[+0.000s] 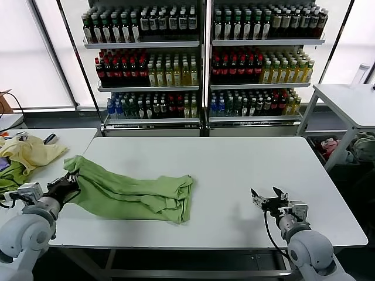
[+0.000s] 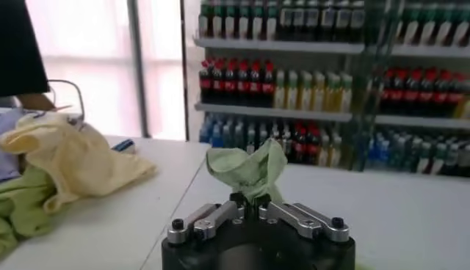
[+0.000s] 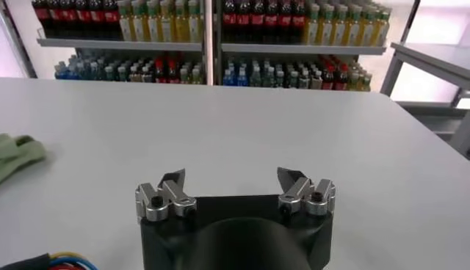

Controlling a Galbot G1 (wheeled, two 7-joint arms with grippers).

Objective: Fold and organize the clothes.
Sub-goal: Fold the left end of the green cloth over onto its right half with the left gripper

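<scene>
A light green shirt [image 1: 137,192] lies bunched and partly folded on the white table [image 1: 234,170], left of centre. My left gripper [image 1: 68,183] is shut on the shirt's left edge, lifting it high. In the left wrist view a pinch of the green cloth [image 2: 250,170] stands up from between the closed fingers of my left gripper [image 2: 250,202]. My right gripper [image 1: 267,198] rests open above the table at the front right, well away from the shirt, nothing between its fingers. In the right wrist view the right gripper [image 3: 233,180] is open and the shirt's end [image 3: 16,152] shows far off.
A second table [image 1: 53,146] at the left carries a heap of pale yellow cloth [image 1: 32,153] and green cloth [image 1: 13,174]. Shelves of drink bottles [image 1: 199,58] fill the back. Another white table [image 1: 351,102] stands at the right rear.
</scene>
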